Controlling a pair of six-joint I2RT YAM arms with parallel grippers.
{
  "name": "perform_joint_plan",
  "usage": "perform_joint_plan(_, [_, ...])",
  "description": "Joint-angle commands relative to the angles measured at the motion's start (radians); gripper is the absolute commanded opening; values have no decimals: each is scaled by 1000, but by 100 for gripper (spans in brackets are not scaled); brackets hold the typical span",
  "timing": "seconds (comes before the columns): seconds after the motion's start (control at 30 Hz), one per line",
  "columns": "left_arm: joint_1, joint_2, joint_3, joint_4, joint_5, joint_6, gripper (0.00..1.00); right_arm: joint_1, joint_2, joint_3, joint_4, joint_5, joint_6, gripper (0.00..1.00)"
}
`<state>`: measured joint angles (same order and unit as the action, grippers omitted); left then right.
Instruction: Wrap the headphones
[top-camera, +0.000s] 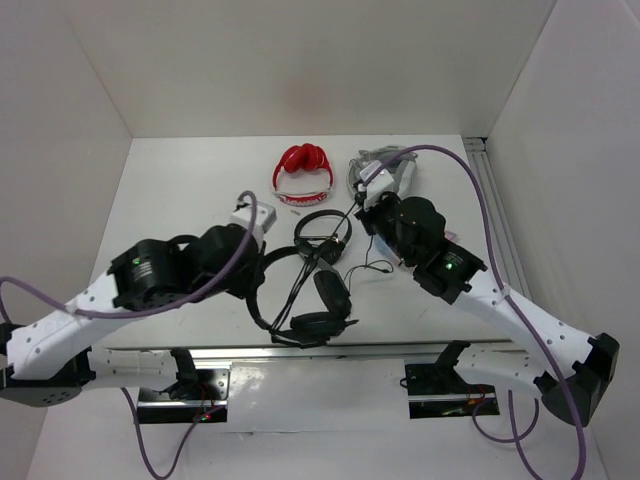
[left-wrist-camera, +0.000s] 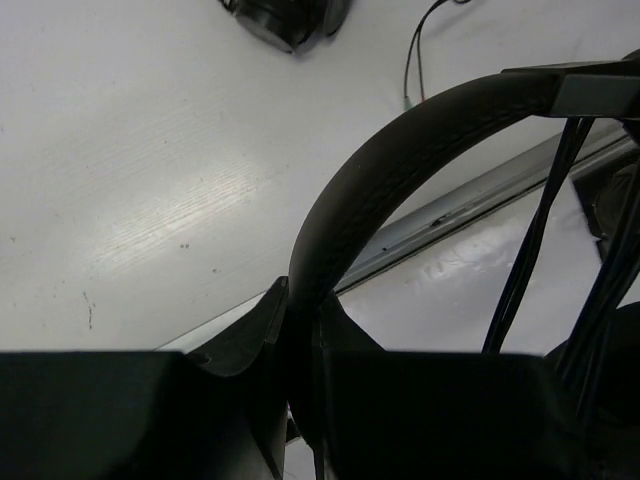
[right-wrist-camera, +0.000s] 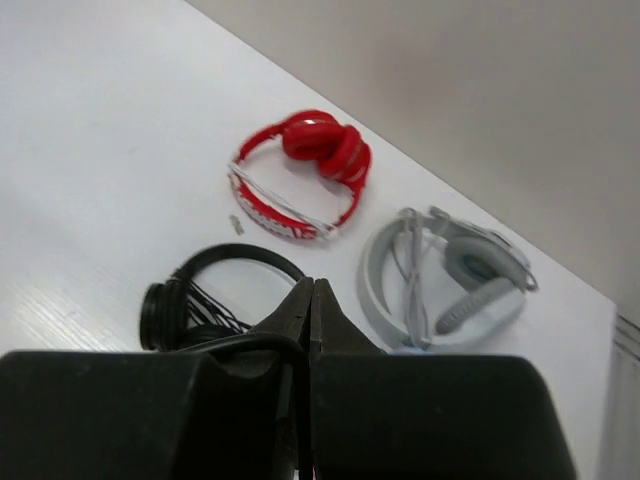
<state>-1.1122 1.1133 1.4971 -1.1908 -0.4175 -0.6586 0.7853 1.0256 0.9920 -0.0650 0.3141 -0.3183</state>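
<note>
— What did we find nearest us?
— The headphones (top-camera: 332, 292) hung above the near edge of the surface (top-camera: 180, 190); our left pincer (left-wrist-camera: 300, 310) was clenched around their padded headband.
— And the right arm?
— Farther out, our right pincer (right-wrist-camera: 312, 300) was pinched tight on the thin black cable (right-wrist-camera: 245, 345), which ran taut to the headset; a smaller black pair (right-wrist-camera: 240, 255) lay just beyond its tips.
— And farthest?
— A red pair (right-wrist-camera: 320, 140) and a grey pair (right-wrist-camera: 470, 280) lay side by side near the back wall; we saw them apart, not touching.
</note>
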Motion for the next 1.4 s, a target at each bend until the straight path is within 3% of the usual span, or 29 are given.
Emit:
perform_joint_plan(0.0, [-9, -66, 103, -27, 86, 19, 0, -58, 25, -12, 135, -171, 82, 5])
perform_joint_plan(0.13, [-9, -53, 274, 37, 71, 19, 0, -211, 76, -102, 304, -697, 303, 5])
perform_joint_plan(0.2, [-9, -14, 336, 91, 62, 19, 0, -253, 111, -202, 541, -928, 416, 9])
perform_joint_plan(0.23, [-9, -1, 395, 109, 51, 19, 0, -253, 129, -234, 630, -975, 538, 9])
perform_joint_plan(0.27, [-9, 12, 423, 123, 51, 19, 0, -262, 172, -284, 795, -1013, 591, 11])
perform_joint_plan(0.37, [-9, 62, 517, 174, -42, -35, 0, -187, 270, -355, 1040, -1064, 732, 12])
perform_joint_plan(0.53, [-9, 94, 591, 191, -304, -169, 0, -94, 375, -441, 1260, -1064, 815, 15])
perform_joint_plan(0.57, [-9, 94, 591, 177, -407, -223, 0, -71, 384, -450, 1269, -1049, 815, 15])
perform_joint_plan(0.67, [21, 94, 591, 168, -516, -283, 0, -25, 403, -496, 1294, -1015, 805, 11])
perform_joint_plan(0.8, [153, 105, 591, 129, -547, -322, 0, 35, 387, -526, 1283, -986, 780, 11])
perform_joint_plan(1.0, [467, 169, 585, 141, -362, -266, 0, 179, 242, -582, 1104, -848, 636, 14])
perform_joint_plan(1.13, [593, 224, 551, 165, -249, -257, 0, 281, 159, -605, 1021, -773, 593, 3])
perform_joint_plan(1.2, [668, 244, 542, 174, -198, -257, 0, 304, 149, -615, 999, -751, 593, 3])
perform_joint_plan(1.37, [747, 295, 425, 215, -242, -266, 0, 383, 46, -612, 882, -712, 558, 0])
